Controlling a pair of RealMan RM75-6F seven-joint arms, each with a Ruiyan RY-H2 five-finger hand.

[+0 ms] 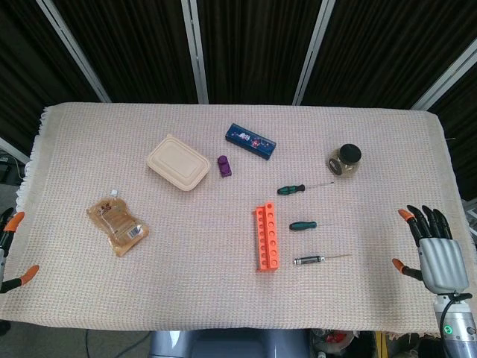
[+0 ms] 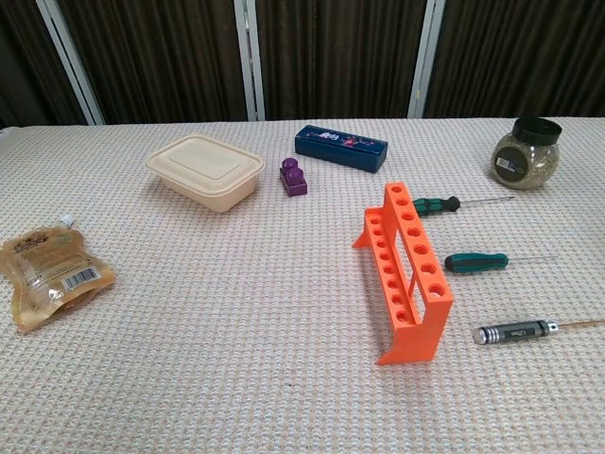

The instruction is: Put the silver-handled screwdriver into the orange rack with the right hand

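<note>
The silver-handled screwdriver lies flat on the cloth just right of the orange rack, tip pointing right. The rack stands upright with its holes empty. My right hand hovers at the table's right front edge, well to the right of the screwdriver, fingers spread and holding nothing. My left hand shows only as orange fingertips at the left edge, apart and holding nothing. Neither hand appears in the chest view.
Two green-handled screwdrivers lie right of the rack. A jar, blue box, purple block, beige lidded container and snack pouch sit further off.
</note>
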